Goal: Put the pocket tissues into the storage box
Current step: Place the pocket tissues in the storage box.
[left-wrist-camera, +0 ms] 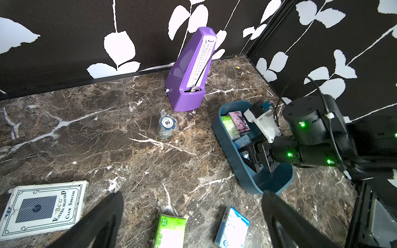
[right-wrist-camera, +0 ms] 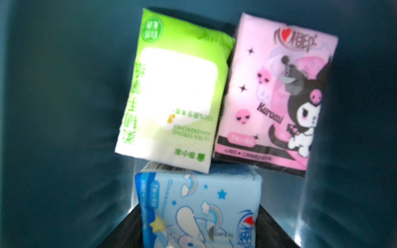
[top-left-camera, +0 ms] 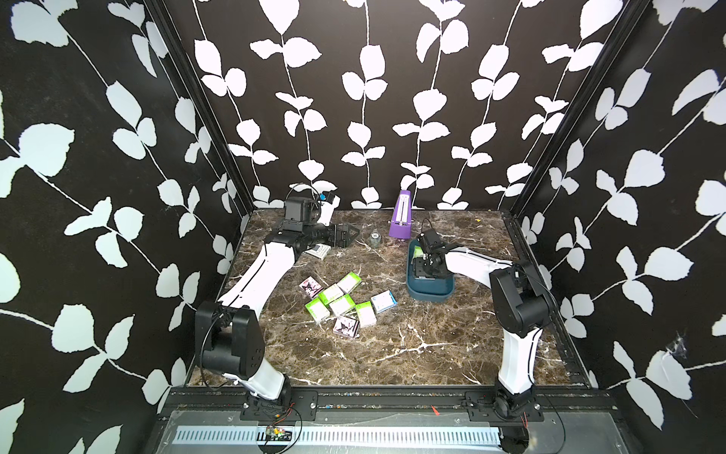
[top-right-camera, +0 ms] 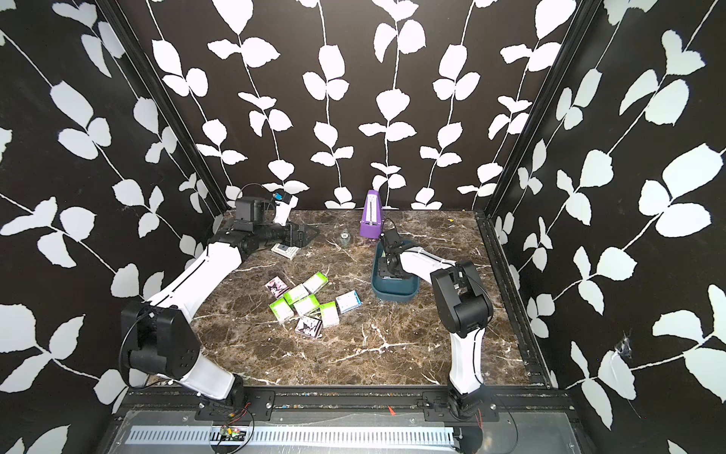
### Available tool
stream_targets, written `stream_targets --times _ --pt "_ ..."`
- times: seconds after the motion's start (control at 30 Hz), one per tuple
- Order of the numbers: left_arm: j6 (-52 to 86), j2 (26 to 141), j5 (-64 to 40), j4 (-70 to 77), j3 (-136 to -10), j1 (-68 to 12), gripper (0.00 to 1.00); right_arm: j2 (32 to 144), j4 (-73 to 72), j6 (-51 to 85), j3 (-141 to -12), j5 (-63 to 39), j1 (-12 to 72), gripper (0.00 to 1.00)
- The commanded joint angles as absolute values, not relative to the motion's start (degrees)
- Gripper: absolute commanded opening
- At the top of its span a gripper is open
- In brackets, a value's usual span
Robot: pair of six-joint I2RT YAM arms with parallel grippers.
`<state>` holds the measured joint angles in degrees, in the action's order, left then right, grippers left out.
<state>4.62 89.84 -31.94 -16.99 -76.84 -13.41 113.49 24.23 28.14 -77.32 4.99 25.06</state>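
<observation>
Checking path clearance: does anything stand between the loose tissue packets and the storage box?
Nothing visible does: only bare marble lies between the pocket tissues and the storage box. The right gripper sits inside the box, beside packets already there.

The storage box (top-left-camera: 428, 295) is coloured teal; the pocket tissues (top-left-camera: 341, 305) lime-green, pink-and-black and blue; the metronome (top-left-camera: 401, 218) purple; the tabletop (top-left-camera: 393, 353) brown, veined white.

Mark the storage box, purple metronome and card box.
storage box (top-left-camera: 430, 293), in a top view, near outer wall.
purple metronome (left-wrist-camera: 182, 75), left wrist view, purple side face.
card box (left-wrist-camera: 43, 208), left wrist view, printed top face.
</observation>
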Motion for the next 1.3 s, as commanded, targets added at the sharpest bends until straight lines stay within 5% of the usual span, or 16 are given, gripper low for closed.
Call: stream_targets --times 0.0,1.27 --pt "3.56 87.71 -31.77 -18.5 -76.99 -13.27 0.99 113.0 24.02 28.95 -78.4 5.47 24.6 0.71" --pt "3.96 87.46 -32.22 -18.06 -77.35 -13.23 0.99 108.39 24.57 32.08 -80.95 -0.24 25.19 0.83"
